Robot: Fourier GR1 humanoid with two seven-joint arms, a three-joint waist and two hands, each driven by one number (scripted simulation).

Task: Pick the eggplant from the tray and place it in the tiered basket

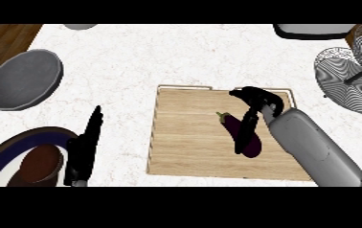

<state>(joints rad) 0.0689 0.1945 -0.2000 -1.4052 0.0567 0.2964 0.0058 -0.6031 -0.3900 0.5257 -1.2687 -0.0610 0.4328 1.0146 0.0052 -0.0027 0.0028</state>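
Note:
A dark purple eggplant [252, 144] with a green stem lies on the wooden tray [191, 145], right of its middle. My right hand [256, 100] comes in from the lower right and hangs over the eggplant. Its fingers [245, 126] stretch down along the eggplant's left side, fairly straight and not closed round it. The wire tiered basket [341, 76] stands at the right edge, beyond the tray. My left hand [84, 148] rests open at the lower left, fingers up, away from the tray.
A grey plate [28, 78] lies at the far left. At the lower left corner a dark-rimmed plate [21, 143] holds a brown item [39, 164]. A dark-rimmed white object [314, 30] sits at the top right.

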